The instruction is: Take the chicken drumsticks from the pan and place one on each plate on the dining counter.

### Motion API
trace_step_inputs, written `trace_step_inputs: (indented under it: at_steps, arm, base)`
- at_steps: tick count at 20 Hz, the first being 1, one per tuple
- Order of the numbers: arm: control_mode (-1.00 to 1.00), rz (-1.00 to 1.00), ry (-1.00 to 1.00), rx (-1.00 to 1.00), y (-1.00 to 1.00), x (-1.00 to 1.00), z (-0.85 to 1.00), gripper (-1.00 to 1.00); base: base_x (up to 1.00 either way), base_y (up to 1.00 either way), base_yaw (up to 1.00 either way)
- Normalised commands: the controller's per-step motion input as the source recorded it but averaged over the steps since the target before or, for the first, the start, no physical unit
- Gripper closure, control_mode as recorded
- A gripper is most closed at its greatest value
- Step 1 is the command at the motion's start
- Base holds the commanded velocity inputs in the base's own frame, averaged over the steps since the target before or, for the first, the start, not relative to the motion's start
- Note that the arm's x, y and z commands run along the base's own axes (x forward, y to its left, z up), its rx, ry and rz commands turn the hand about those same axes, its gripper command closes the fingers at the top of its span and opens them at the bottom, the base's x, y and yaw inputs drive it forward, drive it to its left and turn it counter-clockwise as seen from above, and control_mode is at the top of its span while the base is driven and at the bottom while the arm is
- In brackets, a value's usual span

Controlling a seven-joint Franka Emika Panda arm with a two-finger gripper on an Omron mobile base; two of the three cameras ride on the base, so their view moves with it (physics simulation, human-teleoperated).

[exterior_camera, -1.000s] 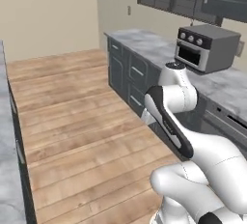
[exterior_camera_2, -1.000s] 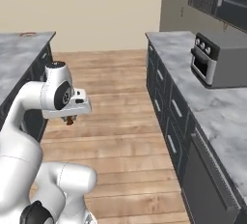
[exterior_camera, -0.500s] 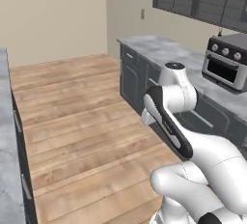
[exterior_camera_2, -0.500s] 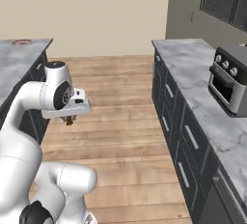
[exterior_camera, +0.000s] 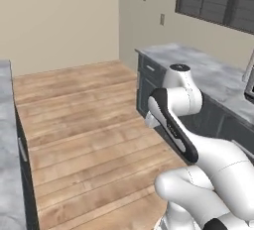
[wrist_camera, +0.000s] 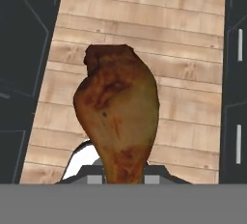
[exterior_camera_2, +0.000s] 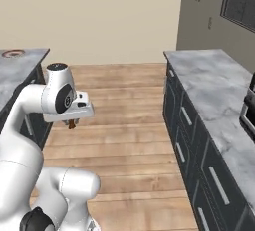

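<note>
My gripper (exterior_camera_2: 72,122) hangs under the white hand, out over the wooden floor, shut on one chicken drumstick (exterior_camera_2: 72,125). In the hand view that drumstick (wrist_camera: 118,114) stands glossy orange-brown with its darker end up, and the fingertips show beside its lower end. The dining counter (exterior_camera_2: 17,73) lies to the left of the arm, and its marble edge (exterior_camera: 7,154) also runs down the left base view. A plate (exterior_camera_2: 12,53) with a reddish-brown rim sits at that counter's far end. The pan is out of view.
A marble wall counter (exterior_camera_2: 211,83) over dark cabinets runs along the right, also seen as the wall counter (exterior_camera: 198,68). A dark appliance (exterior_camera_2: 249,108) stands on it at the right edge. Wooden floor (exterior_camera_2: 124,130) stretches between the counters to a beige wall.
The whole scene has come nearer as the base moves; the toaster oven has nearly left both base views. The arm keeps the same pose with the drumstick in its grip.
</note>
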Motion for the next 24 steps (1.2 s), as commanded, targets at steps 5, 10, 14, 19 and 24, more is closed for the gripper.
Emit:
trace_step_inputs:
  at_steps: [5,10,14,19,24]
  arm:
    - [1.00,0.00,0.00,0.00,0.00,0.00,0.00,1.00]
    - [1.00,0.00,0.00,0.00,0.00,0.00,0.00,1.00]
    - [1.00,0.00,0.00,0.00,0.00,0.00,0.00,1.00]
    - [1.00,0.00,0.00,0.00,0.00,0.00,0.00,1.00]
    - [1.00,0.00,0.00,0.00,0.00,0.00,0.00,1.00]
  base:
    - [1.00,0.12,0.05]
    - [1.00,0.11,0.05]
    - [1.00,0.10,0.04]
    - [1.00,0.12,0.07]
    - [1.00,0.13,0.12]
